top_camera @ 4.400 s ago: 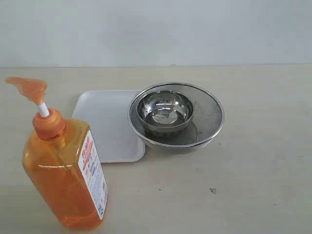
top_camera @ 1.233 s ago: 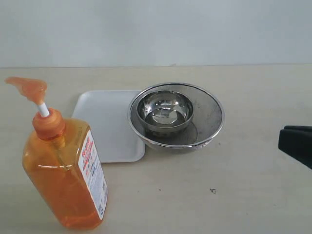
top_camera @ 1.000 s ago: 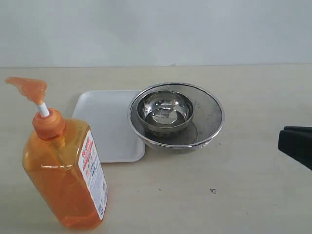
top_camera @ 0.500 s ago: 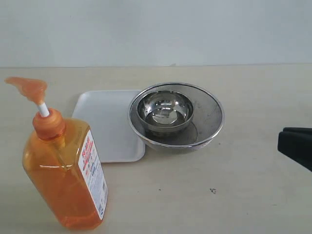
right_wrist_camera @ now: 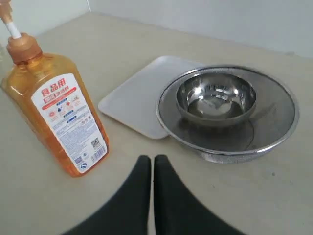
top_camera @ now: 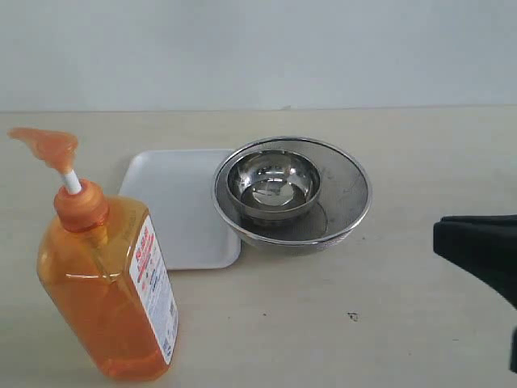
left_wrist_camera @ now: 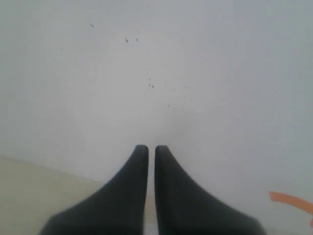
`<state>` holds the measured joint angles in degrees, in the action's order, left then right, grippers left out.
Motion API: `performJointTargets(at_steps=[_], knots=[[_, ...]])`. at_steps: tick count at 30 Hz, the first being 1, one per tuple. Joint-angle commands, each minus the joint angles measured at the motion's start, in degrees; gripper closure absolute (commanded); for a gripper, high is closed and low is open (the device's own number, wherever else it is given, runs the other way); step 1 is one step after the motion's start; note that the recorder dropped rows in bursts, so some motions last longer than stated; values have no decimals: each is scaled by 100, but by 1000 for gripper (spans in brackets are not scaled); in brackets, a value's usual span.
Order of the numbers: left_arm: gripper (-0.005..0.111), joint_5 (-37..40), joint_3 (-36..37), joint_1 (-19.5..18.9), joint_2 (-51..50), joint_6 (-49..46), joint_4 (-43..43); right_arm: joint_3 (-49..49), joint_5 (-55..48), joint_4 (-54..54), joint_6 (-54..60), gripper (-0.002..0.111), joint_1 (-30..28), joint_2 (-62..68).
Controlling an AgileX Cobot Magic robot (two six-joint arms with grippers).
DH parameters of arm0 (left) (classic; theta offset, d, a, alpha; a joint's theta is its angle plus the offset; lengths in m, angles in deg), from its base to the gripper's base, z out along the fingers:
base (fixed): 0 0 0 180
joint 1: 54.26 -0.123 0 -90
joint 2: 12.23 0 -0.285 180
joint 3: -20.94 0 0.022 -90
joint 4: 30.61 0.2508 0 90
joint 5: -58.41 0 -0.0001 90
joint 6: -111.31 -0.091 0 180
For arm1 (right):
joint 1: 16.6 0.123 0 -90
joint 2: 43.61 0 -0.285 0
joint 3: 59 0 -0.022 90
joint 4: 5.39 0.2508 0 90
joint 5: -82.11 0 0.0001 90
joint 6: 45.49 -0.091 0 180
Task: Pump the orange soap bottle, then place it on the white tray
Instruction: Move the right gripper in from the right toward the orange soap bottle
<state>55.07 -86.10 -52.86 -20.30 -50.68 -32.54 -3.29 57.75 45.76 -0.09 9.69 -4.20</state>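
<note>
While the orange soap bottle (top_camera: 105, 283) stands upright at the lower left of the exterior view, you have neither gripper touching it. Its pump head (top_camera: 47, 147) sits up on the white stem with the spout pointing toward the left edge of the frame, and the white label faces right. The bottle rests on the bare counter (top_camera: 388, 331), near the front of the white tray (top_camera: 174, 202) but apart from it.

The tray lies flat at the middle left of the frame. A round mesh strainer (top_camera: 349, 194) meets the tray's right edge, and a small steel bowl (top_camera: 273, 184) sits inside the strainer.

Your right gripper (right_wrist_camera: 148, 160) shows as a dark shape at the right edge of the exterior view, well apart from the bottle. Its fingers (right_wrist_camera: 134, 191) are pressed together with nothing between them.

Your left gripper (left_wrist_camera: 147, 149) faces a pale wall. Its fingers are drawn narrow, with only a thin slit between them, and they hold nothing.
</note>
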Motion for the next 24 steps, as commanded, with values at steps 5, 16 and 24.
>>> performJointTargets(at_steps=[5,16,24], knots=[[102,2551,-1668,-17,-1071,-1043,23,-145,-578,3810,4327,108,14,1765],[102,4079,-2423,-17,-3444,-6161,-3282,-574,-1342,4880,6826,108,14,3183],[102,4333,-2449,-17,-4881,-7031,-3845,-1225,-1342,4880,6894,108,14,4172]])
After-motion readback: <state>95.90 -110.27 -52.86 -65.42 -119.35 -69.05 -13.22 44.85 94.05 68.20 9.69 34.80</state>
